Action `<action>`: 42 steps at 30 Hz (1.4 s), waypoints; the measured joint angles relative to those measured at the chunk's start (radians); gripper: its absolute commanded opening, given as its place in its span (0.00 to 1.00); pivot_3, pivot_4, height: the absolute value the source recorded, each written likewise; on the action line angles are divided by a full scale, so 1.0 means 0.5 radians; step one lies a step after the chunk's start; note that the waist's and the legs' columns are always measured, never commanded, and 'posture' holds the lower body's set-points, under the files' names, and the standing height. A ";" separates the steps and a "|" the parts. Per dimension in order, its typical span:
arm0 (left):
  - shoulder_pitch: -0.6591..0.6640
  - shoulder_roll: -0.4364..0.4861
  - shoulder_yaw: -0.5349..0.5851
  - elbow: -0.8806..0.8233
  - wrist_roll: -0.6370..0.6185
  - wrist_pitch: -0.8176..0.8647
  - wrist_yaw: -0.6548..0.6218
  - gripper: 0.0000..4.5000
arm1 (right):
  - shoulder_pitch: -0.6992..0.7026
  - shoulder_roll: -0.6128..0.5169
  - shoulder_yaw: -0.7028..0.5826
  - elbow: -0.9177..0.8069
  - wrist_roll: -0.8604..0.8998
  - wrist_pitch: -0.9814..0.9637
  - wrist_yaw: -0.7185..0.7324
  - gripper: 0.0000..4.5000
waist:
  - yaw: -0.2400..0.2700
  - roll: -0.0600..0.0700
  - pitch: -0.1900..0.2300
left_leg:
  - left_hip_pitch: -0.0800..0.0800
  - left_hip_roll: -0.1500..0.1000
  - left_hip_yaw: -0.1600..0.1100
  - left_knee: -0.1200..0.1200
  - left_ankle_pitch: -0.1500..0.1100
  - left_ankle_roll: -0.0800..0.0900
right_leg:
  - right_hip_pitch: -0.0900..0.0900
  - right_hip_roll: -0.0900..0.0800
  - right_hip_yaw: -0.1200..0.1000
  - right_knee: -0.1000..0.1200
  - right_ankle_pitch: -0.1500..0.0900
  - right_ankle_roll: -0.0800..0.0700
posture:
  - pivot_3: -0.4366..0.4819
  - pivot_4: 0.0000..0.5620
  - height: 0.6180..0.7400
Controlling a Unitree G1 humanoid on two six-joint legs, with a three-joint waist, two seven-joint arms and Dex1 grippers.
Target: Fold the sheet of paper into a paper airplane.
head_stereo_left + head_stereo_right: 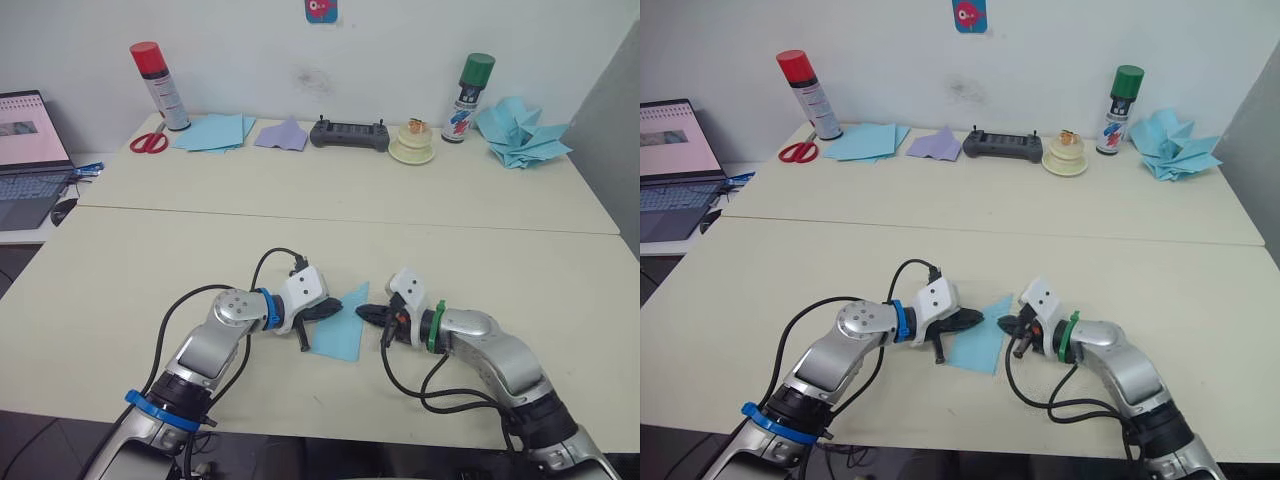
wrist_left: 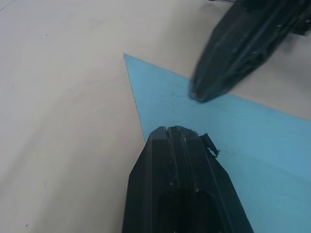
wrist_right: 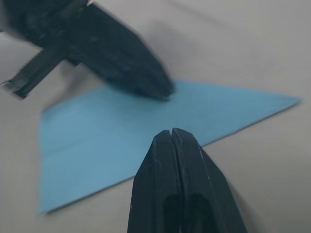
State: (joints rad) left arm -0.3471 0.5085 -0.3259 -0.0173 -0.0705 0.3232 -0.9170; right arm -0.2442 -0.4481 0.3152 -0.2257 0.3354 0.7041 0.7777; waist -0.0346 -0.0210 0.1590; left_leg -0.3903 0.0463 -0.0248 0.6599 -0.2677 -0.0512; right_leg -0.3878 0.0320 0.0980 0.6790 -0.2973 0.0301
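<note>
On the sheet of paper, already pointed, both closed grippers, left and right, press; the wings are not yet folded.

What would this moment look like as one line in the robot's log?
stage: mid-fold | sheet of paper: flat, pointed | left gripper: shut, tip on paper | right gripper: shut, at edge

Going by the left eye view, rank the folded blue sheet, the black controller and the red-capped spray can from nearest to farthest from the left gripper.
1. Sheet of paper, right at the left gripper.
2. Black controller, at the table's back, centre.
3. Red-capped spray can, far back-left corner.
</note>
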 measured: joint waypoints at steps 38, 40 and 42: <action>0.072 0.189 0.293 -0.021 -0.313 0.256 -0.108 0.00 | -0.103 0.041 0.003 0.108 -0.002 -0.025 0.020 0.00 | -0.019 0.000 0.006 | -0.005 0.001 -0.001 -0.001 0.000 0.000 | -0.004 0.000 -0.002 -0.001 -0.001 -0.001 | 0.48 0.27 1.00; 0.069 0.210 0.296 0.001 -0.313 0.208 -0.134 0.12 | -0.104 0.042 0.003 0.111 -0.002 -0.029 0.024 0.00 | -0.019 0.000 0.007 | -0.005 0.001 -0.001 -0.001 0.000 0.000 | -0.004 0.000 -0.002 -0.001 -0.001 -0.001 | 0.48 0.27 1.00; 0.051 0.238 0.297 0.048 -0.308 0.144 -0.189 0.23 | -0.108 0.044 0.003 0.118 -0.002 -0.033 0.030 0.00 | -0.019 0.000 0.008 | -0.005 0.001 -0.001 -0.001 0.000 0.000 | -0.004 0.000 -0.003 0.000 -0.001 -0.001 | 0.48 0.27 1.00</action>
State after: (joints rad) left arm -0.3214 0.6276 -0.1775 0.0068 -0.2244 0.3952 -1.0114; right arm -0.2983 -0.4263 0.3167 -0.1665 0.3342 0.6877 0.7929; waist -0.0442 -0.0210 0.1628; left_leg -0.3927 0.0467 -0.0255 0.6595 -0.2677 -0.0512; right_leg -0.3901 0.0322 0.0968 0.6788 -0.2980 0.0295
